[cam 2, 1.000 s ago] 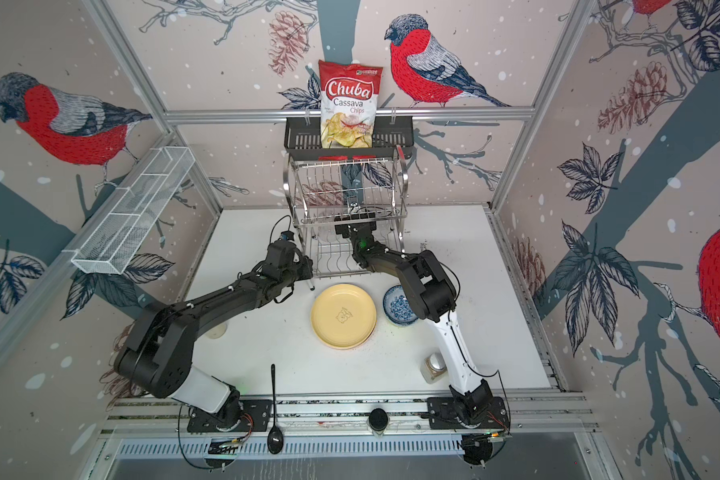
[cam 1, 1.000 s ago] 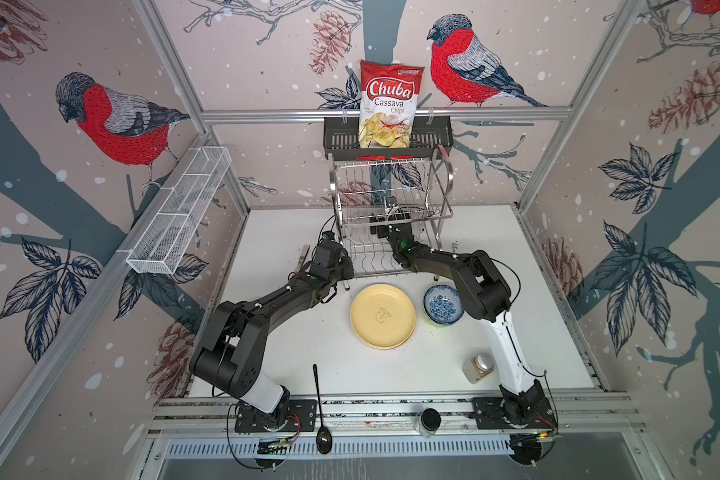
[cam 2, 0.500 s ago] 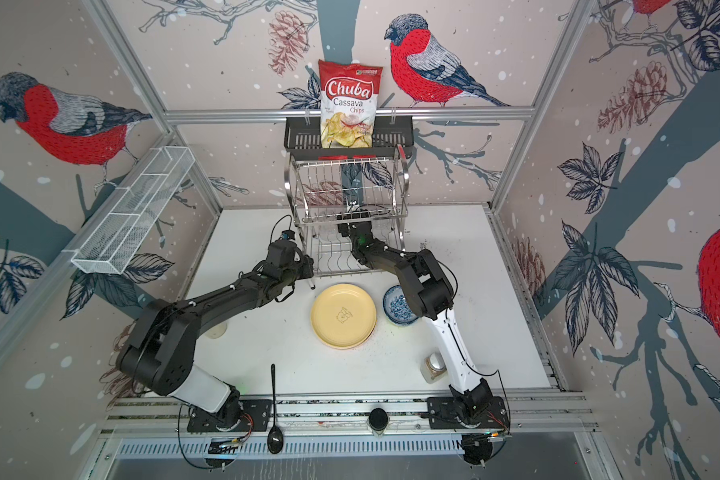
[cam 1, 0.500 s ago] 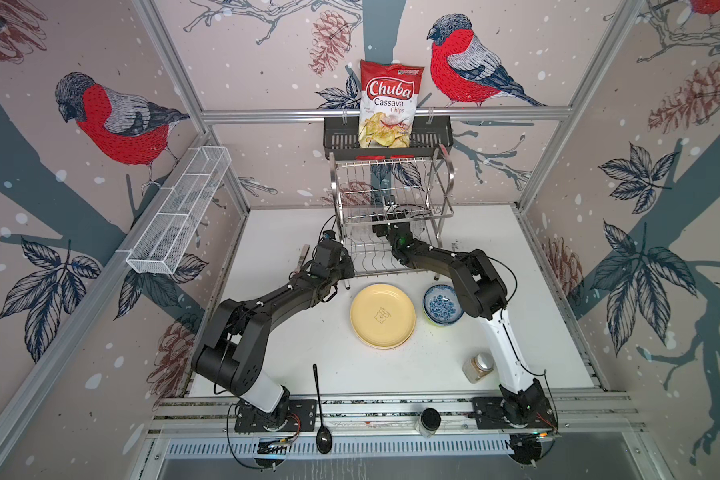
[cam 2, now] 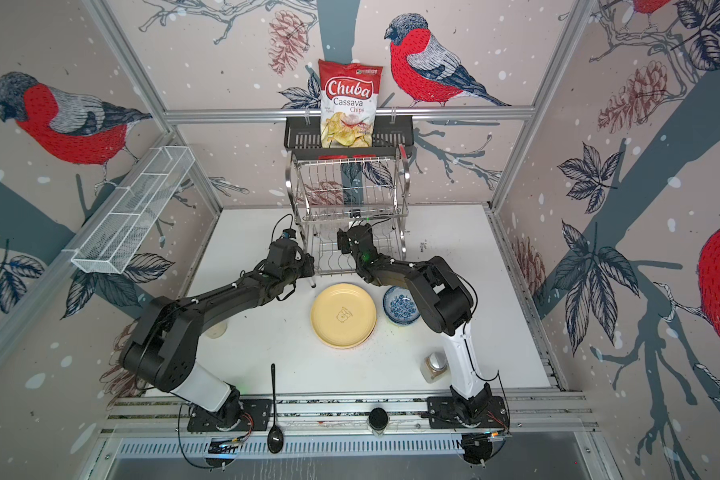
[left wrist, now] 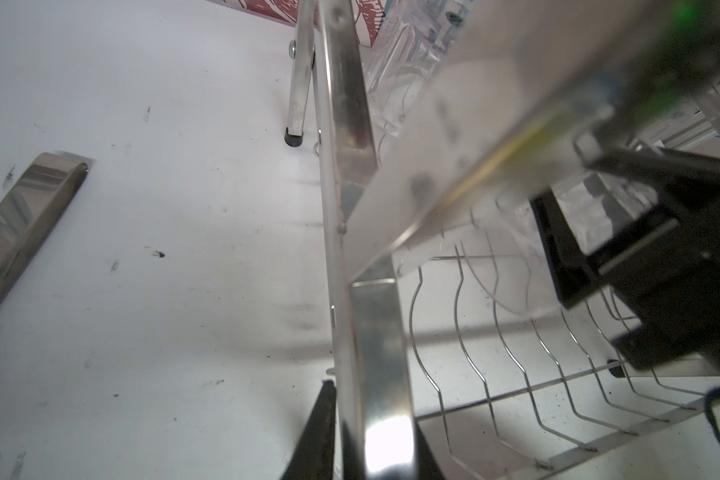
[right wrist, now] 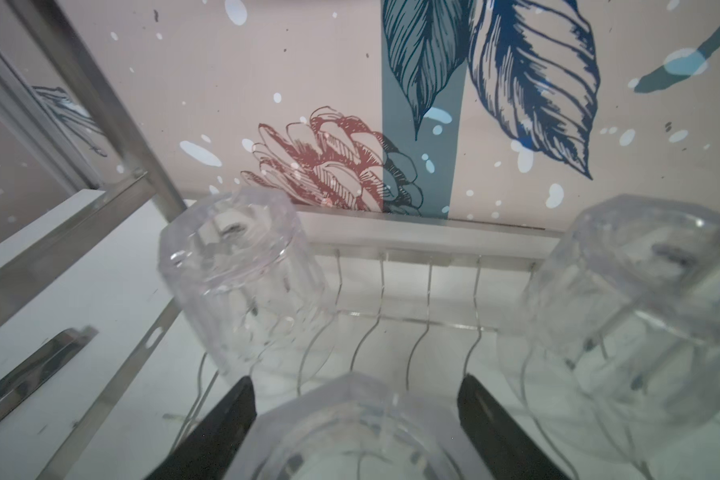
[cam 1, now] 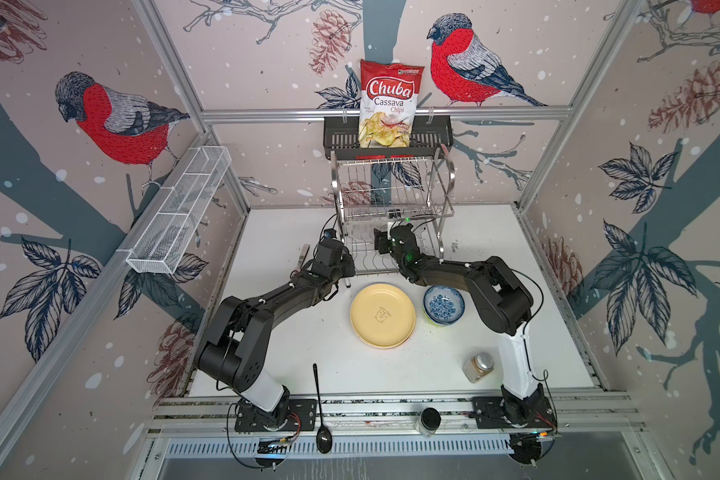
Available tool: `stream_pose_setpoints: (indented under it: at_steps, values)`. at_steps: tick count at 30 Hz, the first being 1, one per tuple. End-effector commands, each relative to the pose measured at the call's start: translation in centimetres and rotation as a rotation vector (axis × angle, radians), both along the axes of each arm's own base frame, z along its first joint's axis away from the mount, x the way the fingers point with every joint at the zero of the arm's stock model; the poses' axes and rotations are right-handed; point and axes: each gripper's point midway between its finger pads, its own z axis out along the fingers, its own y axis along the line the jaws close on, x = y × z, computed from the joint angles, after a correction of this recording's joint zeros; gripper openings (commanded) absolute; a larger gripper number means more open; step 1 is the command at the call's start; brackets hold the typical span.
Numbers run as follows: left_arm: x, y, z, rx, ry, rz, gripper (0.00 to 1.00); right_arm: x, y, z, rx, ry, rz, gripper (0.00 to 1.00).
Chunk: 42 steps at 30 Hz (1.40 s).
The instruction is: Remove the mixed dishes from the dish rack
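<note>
At upper centre, both top views hide what the wrist views show: the right gripper (right wrist: 355,380) clasps a clear tumbler (right wrist: 350,436), and the left gripper (left wrist: 371,415) clamps the dish rack (left wrist: 346,124) frame.

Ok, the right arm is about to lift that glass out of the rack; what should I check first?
1. Right gripper on the near clear faceted tumbler: ok, a finger against each side.
2. Left gripper bracing the shiny steel wire dish rack: ok, clamped on its side frame.
3. Finger clearance to the two neighbouring clear tumblers: cannot tell, both look close.
4. Headroom under the rack's upper tier: cannot tell.
5. Set-down space on the white table: ok, bare patch left of the round yellow plate.
</note>
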Motion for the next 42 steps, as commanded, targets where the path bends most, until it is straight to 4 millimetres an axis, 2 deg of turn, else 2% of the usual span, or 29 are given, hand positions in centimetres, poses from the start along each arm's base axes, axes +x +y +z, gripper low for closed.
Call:
stream_pose_setpoints:
  at_steps: [1,4,15,17,22,27,30,35,39,42]
  values:
    - [-1.0,0.3,-1.9,-0.005,0.088,0.023,0.06,-1.3,0.7,0.7,0.088,0.056,0.019,0.23]
    - [-1.1,0.4,-2.1,-0.003,0.089,0.026,0.06,-2.3,1.2,1.1,0.161,0.116,0.043,0.16]
    - [-1.2,0.7,-2.7,0.013,0.096,0.035,0.07,-5.0,0.4,4.6,0.468,0.196,0.096,0.15]
    - [-1.1,0.8,-2.6,0.011,0.095,0.038,0.10,-5.5,0.3,5.0,0.530,0.218,0.109,0.15]
    - [-1.0,0.9,-2.5,0.013,0.092,0.051,0.32,-7.0,0.2,6.6,0.639,0.270,0.168,0.17]
    - [-0.9,1.0,-1.8,0.004,0.079,0.055,0.49,-8.9,-0.3,8.3,0.694,0.276,0.210,0.18]
    - [-0.9,0.9,-1.1,-0.006,0.066,0.057,0.52,-9.6,-0.9,8.9,0.705,0.264,0.220,0.18]
    - [-1.4,0.9,-0.1,-0.028,0.054,0.052,0.68,-10.7,-1.3,9.2,0.719,0.281,0.240,0.18]
    - [-2.5,1.3,0.8,-0.048,0.043,0.058,0.75,-11.8,-1.6,9.4,0.781,0.314,0.275,0.18]
    - [-4.0,1.6,1.9,-0.095,0.024,0.055,0.77,-12.9,-1.7,9.8,0.845,0.341,0.312,0.18]
